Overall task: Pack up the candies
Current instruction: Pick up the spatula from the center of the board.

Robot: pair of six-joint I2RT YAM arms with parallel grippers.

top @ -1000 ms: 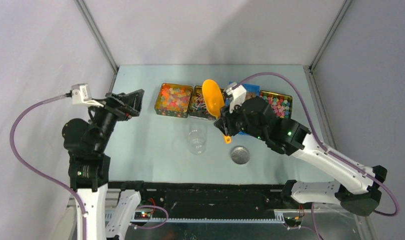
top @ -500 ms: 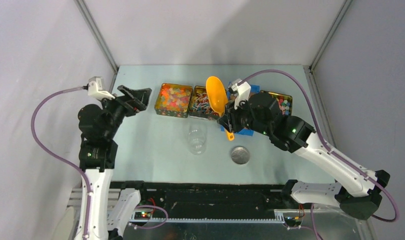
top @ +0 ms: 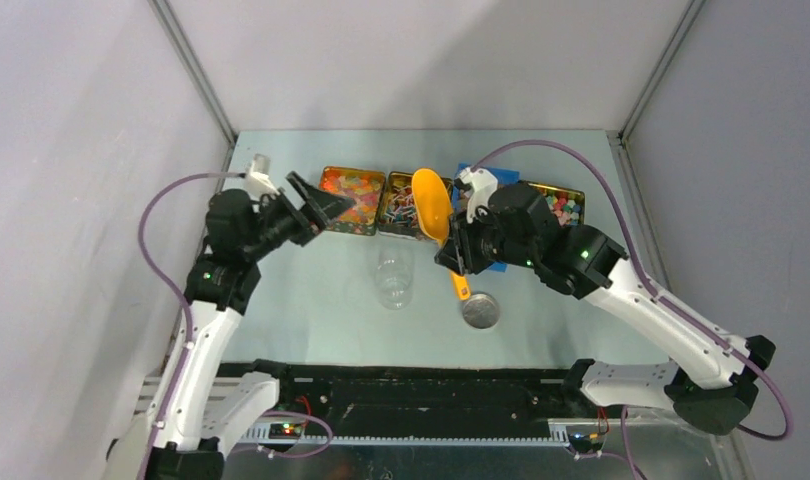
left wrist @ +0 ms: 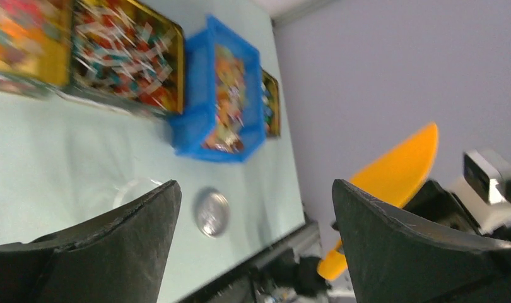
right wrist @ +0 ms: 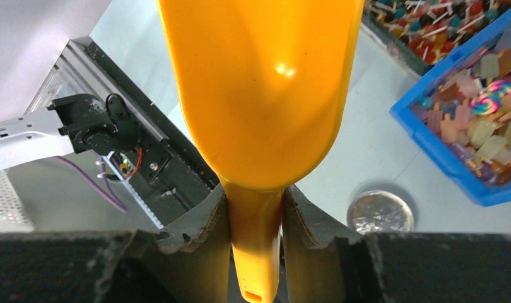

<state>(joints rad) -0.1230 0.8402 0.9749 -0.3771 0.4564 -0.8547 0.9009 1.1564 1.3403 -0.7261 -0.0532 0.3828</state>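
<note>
1. Right claw (right wrist: 256, 211) is clenched on the handle of the scoop (right wrist: 259, 95). The bowl is empty and raised over the lollipop tin (top: 401, 230).
2. Left claw (top: 326, 208) is released, jaws wide, holding nothing.
3. Change: in the last second the left arm swung in from the left wall to the gummy tin (top: 345, 229). The right arm barely shifted.
4. Judgement: scooping has not begun. The jar (top: 393, 280) looks empty, and its lid (top: 480, 310) lies apart.
5. Candies (top: 348, 197) are tiny, loose and multicoloured. All sit in tins and a blue bin (left wrist: 191, 95) along the far side.
</note>
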